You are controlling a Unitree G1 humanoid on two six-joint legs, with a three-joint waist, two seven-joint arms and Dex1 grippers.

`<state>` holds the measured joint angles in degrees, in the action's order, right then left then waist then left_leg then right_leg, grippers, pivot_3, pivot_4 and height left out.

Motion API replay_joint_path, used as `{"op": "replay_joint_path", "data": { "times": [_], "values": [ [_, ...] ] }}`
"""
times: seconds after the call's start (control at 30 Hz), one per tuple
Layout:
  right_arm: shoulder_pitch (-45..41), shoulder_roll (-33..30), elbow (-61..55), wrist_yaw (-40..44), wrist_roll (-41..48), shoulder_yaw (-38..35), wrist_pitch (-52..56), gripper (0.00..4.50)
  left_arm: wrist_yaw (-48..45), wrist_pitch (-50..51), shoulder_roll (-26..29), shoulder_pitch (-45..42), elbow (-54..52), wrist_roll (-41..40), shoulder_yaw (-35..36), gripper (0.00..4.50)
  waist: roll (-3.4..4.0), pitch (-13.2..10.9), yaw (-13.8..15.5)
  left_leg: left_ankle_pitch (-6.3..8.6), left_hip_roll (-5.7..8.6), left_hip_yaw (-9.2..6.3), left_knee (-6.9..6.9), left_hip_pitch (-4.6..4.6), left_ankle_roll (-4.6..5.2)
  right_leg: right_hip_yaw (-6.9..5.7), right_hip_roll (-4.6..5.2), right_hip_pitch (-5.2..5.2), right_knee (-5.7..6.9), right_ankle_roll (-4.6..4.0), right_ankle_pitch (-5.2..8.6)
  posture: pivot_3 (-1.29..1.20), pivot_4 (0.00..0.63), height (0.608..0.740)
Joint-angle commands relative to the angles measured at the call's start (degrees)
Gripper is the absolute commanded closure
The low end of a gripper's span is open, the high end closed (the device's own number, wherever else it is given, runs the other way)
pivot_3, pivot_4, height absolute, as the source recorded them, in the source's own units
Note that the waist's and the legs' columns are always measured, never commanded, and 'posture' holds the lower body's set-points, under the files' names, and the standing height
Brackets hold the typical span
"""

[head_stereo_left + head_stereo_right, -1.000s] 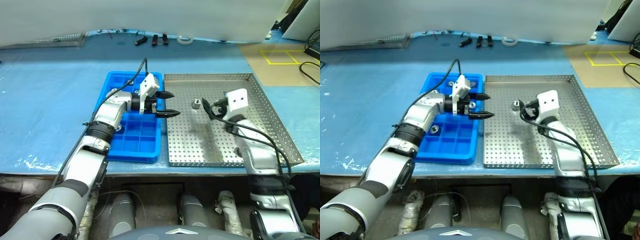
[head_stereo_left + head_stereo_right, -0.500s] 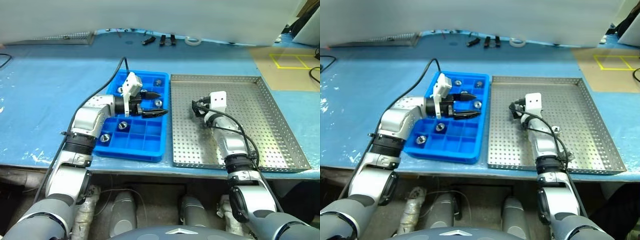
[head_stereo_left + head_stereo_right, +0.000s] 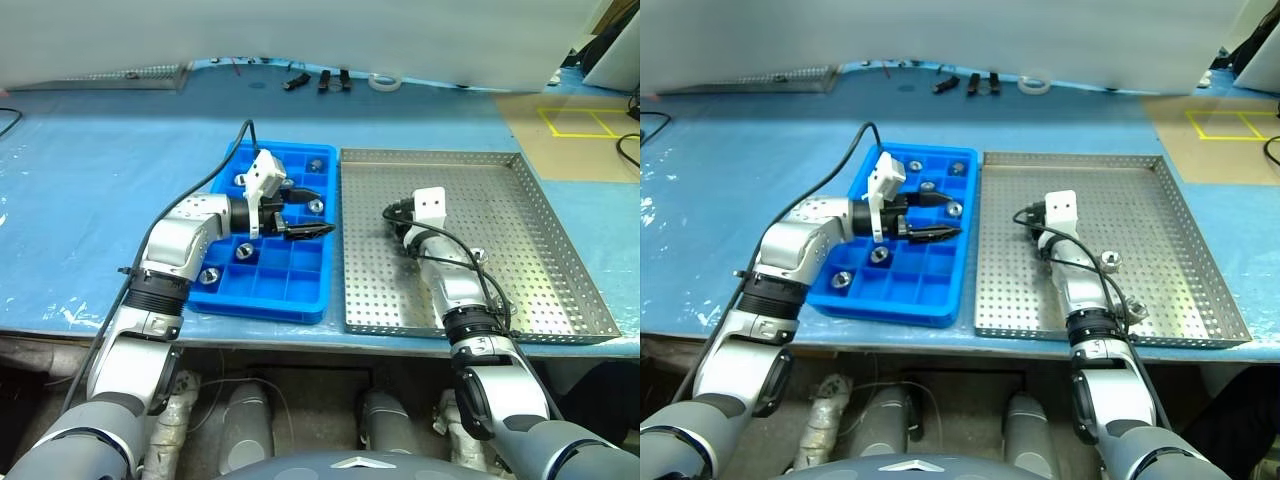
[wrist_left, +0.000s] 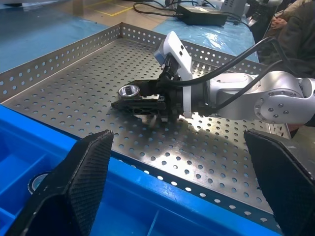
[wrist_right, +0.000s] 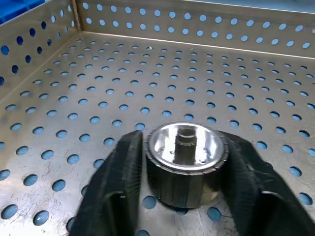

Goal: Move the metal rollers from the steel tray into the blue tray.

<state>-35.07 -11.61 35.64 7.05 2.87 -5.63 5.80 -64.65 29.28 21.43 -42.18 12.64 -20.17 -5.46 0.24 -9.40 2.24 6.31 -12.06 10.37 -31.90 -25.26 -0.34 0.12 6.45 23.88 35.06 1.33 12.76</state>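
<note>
The right gripper has just closed on a roller resting on the steel tray; next comes lifting it toward the blue tray, where the left gripper hovers, fingers apart.

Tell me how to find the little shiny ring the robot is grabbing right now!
Look at the big steel tray full of tiny holes, right beside the blue tray. Near its side next to the blue tray, the right tool has its two black fingers shut on one metal roller sitting on the floor. The other rollers lie free, with no fingers around them.
</note>
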Motion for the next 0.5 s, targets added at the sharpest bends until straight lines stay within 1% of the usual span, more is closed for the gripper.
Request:
{"op": "replay_joint_path", "data": {
  "times": [0.03,0.23,0.27,0.37,0.5],
  "values": [
    [-0.35,0.07,-2.41,-0.54,-0.04,-0.19,-0.53,2.86,-0.24,-0.36,0.5,-0.25,-1.59,-0.64,-0.13,0.0,0.0,0.0,-0.01,0.0,0.0,0.0,0.0,0.0,0.0,0.0,0.0,0.0,0.0,0.0,0.0,-0.17,0.15,0.74],
    [0.86,-0.01,-7.16,1.59,0.72,0.38,0.61,2.86,-0.97,0.87,2.2,0.81,-3.37,-1.55,0.41,0.0,0.0,0.0,-0.02,-0.03,-0.06,0.0,0.06,0.0,-0.05,0.0,-0.06,0.05,-0.01,0.0,0.0,-0.16,0.15,0.74],
    [1.11,-0.19,-9.64,3.27,1.55,0.62,2.02,2.86,-0.86,1.08,2.8,1.14,-3.88,-1.66,0.72,0.0,-0.01,-0.01,-0.01,-0.04,-0.06,0.0,0.1,-0.01,-0.07,0.0,-0.07,0.08,-0.02,0.0,0.0,-0.15,0.15,0.74],
    [2.21,-1.53,-21.14,12.08,5.78,2.78,8.22,2.86,-0.31,2.47,4.99,2.68,-6.27,-2.47,1.9,0.0,0.01,-0.03,-0.01,-0.08,-0.08,0.0,0.23,-0.01,-0.13,0.0,-0.11,0.12,-0.06,0.0,0.0,-0.12,0.15,0.74],
    [2.11,-4.55,-31.63,21.34,9.34,6.19,14.84,2.86,1.22,3.85,7.62,5.62,-9.72,-3.4,3.71,0.0,0.01,-0.04,0.28,-0.16,-0.17,-0.02,0.47,0.04,-0.26,-0.04,-0.18,0.14,-0.11,0.0,0.0,-0.05,0.15,0.74]
  ]
}}
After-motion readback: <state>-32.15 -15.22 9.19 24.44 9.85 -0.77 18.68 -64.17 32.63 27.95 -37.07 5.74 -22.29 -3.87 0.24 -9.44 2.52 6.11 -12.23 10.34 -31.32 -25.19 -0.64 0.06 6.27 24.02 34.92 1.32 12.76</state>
